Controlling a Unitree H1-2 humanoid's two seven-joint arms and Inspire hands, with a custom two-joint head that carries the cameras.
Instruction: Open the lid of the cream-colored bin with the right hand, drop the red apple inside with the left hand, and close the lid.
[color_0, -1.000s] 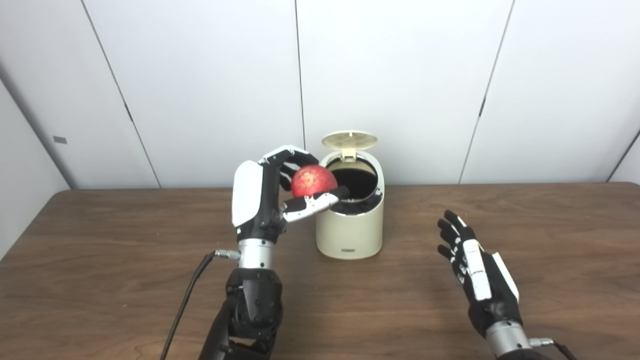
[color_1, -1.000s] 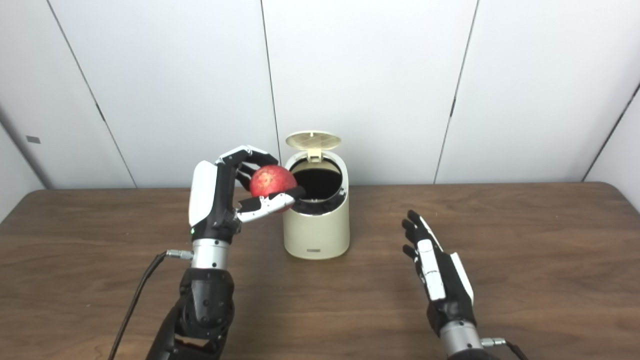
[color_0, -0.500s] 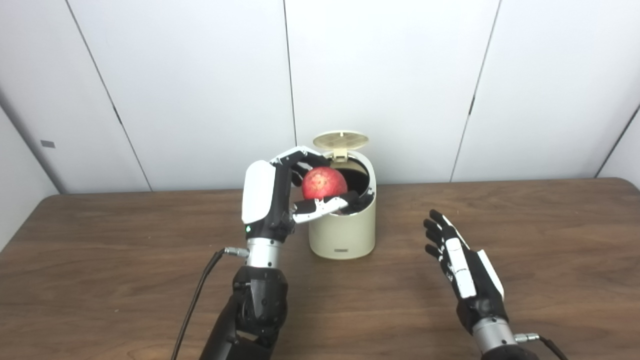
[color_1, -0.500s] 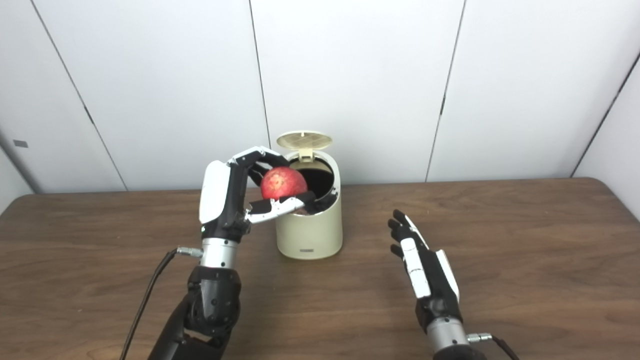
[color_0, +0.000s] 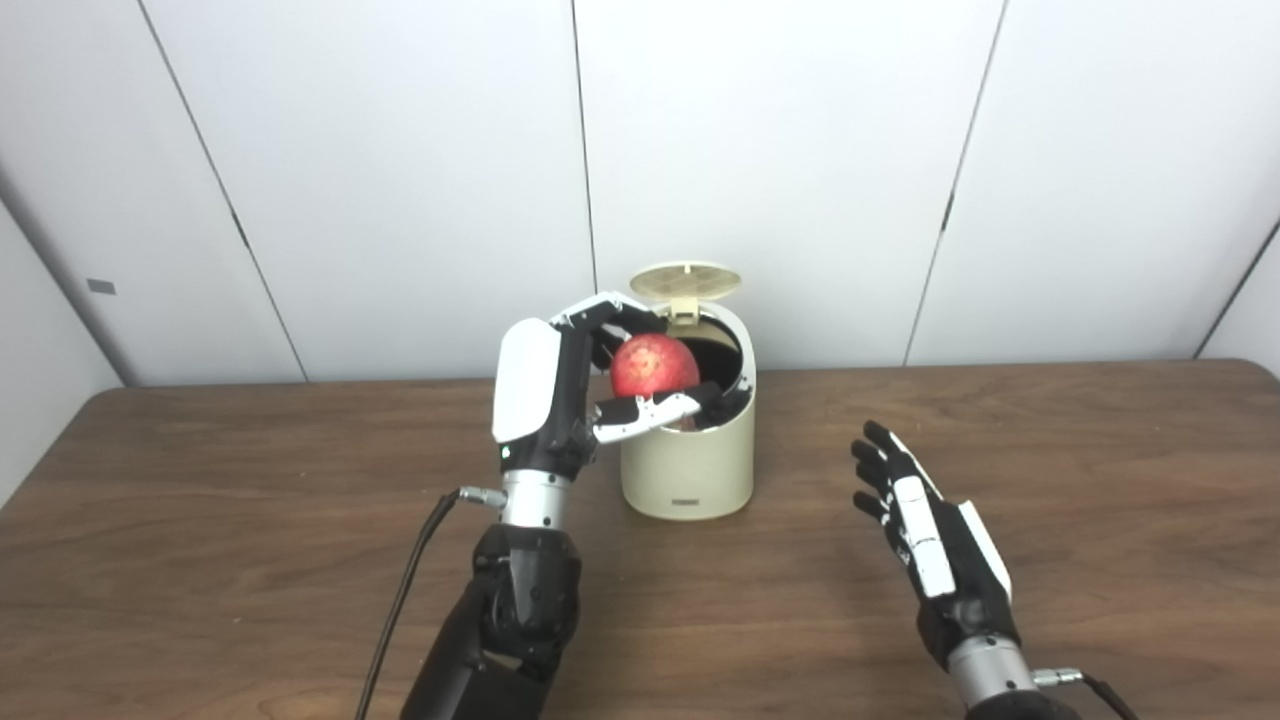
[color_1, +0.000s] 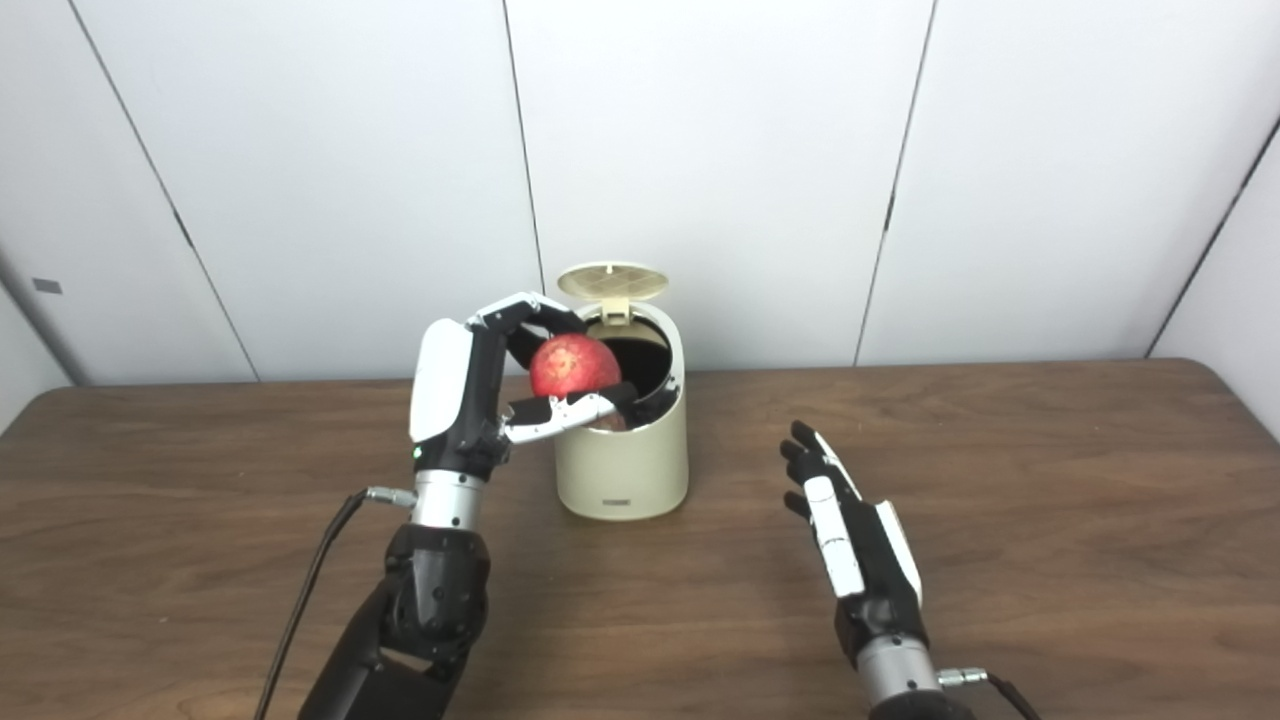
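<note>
Since 1 s ago the left hand has carried the apple rightward, from beside the bin's left edge to over the left part of its dark opening. Apple sits pinched betw. the curled fingers above/behind and the thumb below, thumb tip reaching over the rim. Left forearm upright, white back of hand facing left. Lid stands flipped up at the rear. Right hand hovers low over the counter, right of the bin & well apart from it, fingers spread, holding nothing. Brown wood-grain counter; white panelled wall behind.
</note>
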